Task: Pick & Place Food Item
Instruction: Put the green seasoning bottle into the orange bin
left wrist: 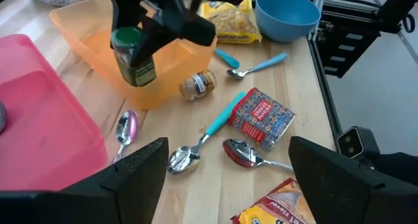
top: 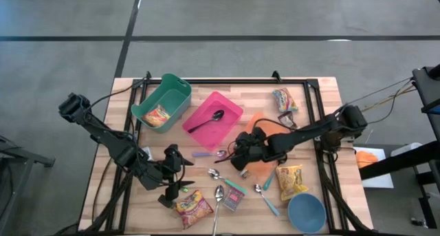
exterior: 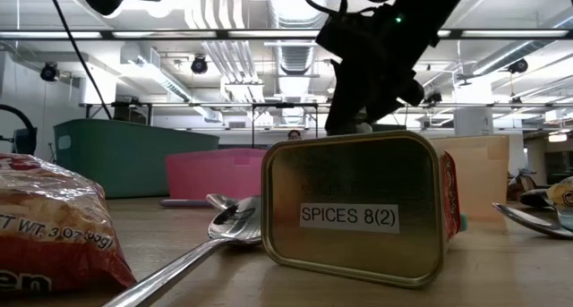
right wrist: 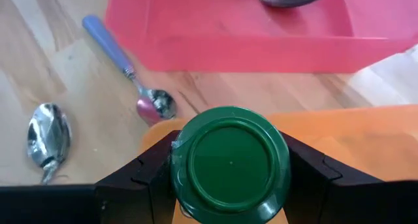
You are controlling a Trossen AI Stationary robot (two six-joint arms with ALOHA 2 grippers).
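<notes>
**Spice jar held over the orange bin**

The right end effector is clamped on a green-lidded spice jar; its two dark fingers press the jar's sides just under the lid. In the left wrist view the jar hangs upright at the upper left of the frame, over the near edge of an orange bin. In the high view this sits at centre frame, right of the pink tray.

The jar looks rigid and smooth, probably light, with a glossy label. The sides may be slippery, so a hold on the body just below the lid, as now, seems the safest; the lid's rim gives a ledge against sliding. It could be glass, so I judge a low, gentle release into the bin is wise.

The left end effector has its fingers wide apart and holds nothing, low in the high view at lower centre-left. Ahead of it on the desk lie a second small jar on its side against the orange bin, a red spice tin, a teal-handled spoon and a blue bowl at upper right. A green bin stands at upper left of the high view.
</notes>
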